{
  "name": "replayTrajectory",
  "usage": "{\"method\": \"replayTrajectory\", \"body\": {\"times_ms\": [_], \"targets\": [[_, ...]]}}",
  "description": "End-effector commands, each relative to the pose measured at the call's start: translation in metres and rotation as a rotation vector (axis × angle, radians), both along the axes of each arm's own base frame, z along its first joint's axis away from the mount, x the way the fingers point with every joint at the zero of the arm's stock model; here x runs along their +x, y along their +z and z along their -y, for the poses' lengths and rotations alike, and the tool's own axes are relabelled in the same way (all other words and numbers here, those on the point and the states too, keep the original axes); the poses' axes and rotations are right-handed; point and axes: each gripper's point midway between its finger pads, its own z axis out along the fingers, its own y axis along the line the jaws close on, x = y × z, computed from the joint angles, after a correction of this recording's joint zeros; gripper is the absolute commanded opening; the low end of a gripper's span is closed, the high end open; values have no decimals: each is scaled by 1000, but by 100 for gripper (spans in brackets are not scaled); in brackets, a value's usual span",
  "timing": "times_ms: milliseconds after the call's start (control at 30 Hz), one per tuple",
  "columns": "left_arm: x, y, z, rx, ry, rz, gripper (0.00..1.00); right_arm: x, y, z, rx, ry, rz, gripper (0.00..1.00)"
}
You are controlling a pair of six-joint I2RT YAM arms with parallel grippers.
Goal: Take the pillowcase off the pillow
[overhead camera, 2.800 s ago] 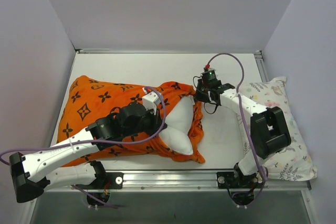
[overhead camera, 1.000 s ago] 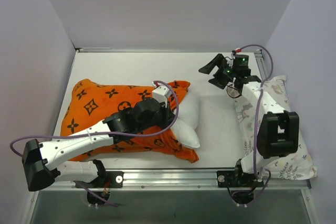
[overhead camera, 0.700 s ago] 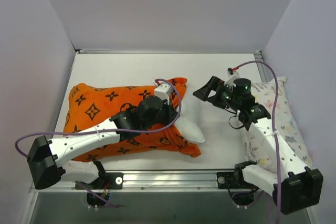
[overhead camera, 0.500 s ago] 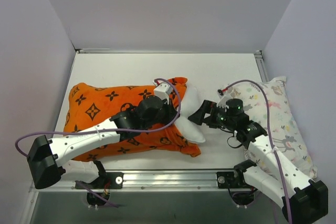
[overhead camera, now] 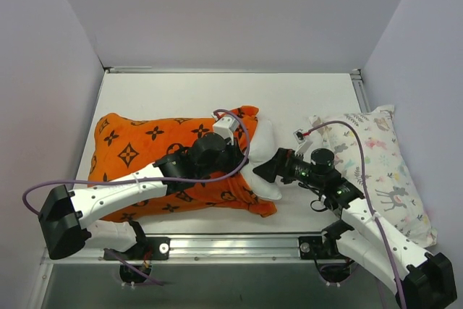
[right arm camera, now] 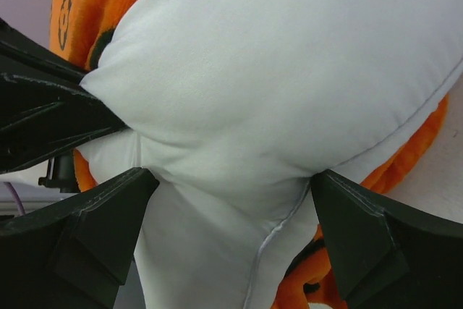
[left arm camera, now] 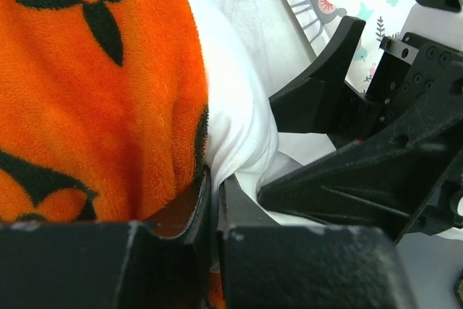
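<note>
The orange pillowcase (overhead camera: pixel 145 157) with black motifs lies across the left half of the table. The white pillow (overhead camera: pixel 264 146) pokes out of its right end. My left gripper (overhead camera: pixel 242 161) is shut at that mouth. In the left wrist view white pillow (left arm camera: pixel 239 113) fabric runs into the slit of the left gripper (left arm camera: pixel 215 186), with the pillowcase (left arm camera: pixel 94 85) hem against the left finger. My right gripper (overhead camera: pixel 269 168) is open. Its fingers stand either side of the pillow (right arm camera: pixel 275 70) end, right gripper (right arm camera: pixel 231 208) pressed against the white cloth.
A floral and animal-print pillow (overhead camera: pixel 376 157) lies along the right wall, under the right arm. A purple cable (overhead camera: pixel 340 124) loops over it. Grey walls close the left, back and right sides. A metal rail (overhead camera: pixel 231 244) runs along the near edge.
The right arm moved toward the near edge to the pillow's exposed end, jaws widening to fully open. The left gripper stayed pinched at the pillowcase mouth.
</note>
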Motion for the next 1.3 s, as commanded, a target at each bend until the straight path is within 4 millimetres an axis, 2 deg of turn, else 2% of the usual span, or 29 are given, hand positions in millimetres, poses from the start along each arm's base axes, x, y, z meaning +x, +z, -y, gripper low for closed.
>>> {"method": "replayTrajectory", "body": {"times_ms": [0,133,233,300,333,367,433,467,533,567,600,633,667,733,767,800,867,900,1000,1033,1100,1133,1267], "targets": [[7,20,14,-91,1,33,8,-24,20,-22,98,157,81,100],[8,20,19,-97,-8,29,8,-34,8,-28,45,206,89,100],[7,24,25,-103,-28,33,6,-30,-14,-28,-76,182,48,99],[6,33,27,-115,-34,44,6,-24,-26,-27,-123,153,5,83],[4,37,28,-120,-43,49,6,-21,-22,-29,-121,150,2,71],[4,41,29,-124,-49,53,6,-19,-22,-31,-120,147,-8,49],[2,55,30,-132,-69,72,6,-15,-23,-35,-139,135,-44,21],[0,59,32,-134,-86,77,6,-8,-7,-39,-132,122,-30,0],[-2,73,31,-120,-107,100,25,3,0,-32,-170,38,-33,0],[-3,82,27,-120,-103,118,37,10,17,-31,-160,5,-11,0],[-2,86,21,-97,-90,127,61,19,17,-18,-208,-83,-17,0],[-2,91,14,-91,-73,140,68,21,18,-12,-235,-110,-24,0],[-6,105,4,-109,-58,164,73,27,34,-11,-238,-127,5,0],[-2,113,-19,-77,17,182,80,30,33,-6,-274,-152,-9,0],[-1,122,-36,-71,72,191,80,32,35,-6,-278,-153,-8,0],[4,109,-62,17,171,168,81,34,38,-8,-280,-155,-12,0],[5,107,-95,73,283,156,82,36,43,-9,-276,-160,-10,0],[2,92,-110,135,312,131,82,40,51,-11,-263,-167,-3,0],[-6,69,-147,184,432,79,82,48,64,-17,-246,-176,-1,0],[-8,64,-156,193,460,71,82,53,82,-20,-223,-180,19,0],[-18,51,-171,182,479,39,83,59,84,-24,-238,-174,3,0],[-21,46,-175,180,483,26,84,63,99,-28,-223,-173,24,0],[-36,21,-191,192,507,-42,86,73,109,-29,-226,-183,26,0]]}}
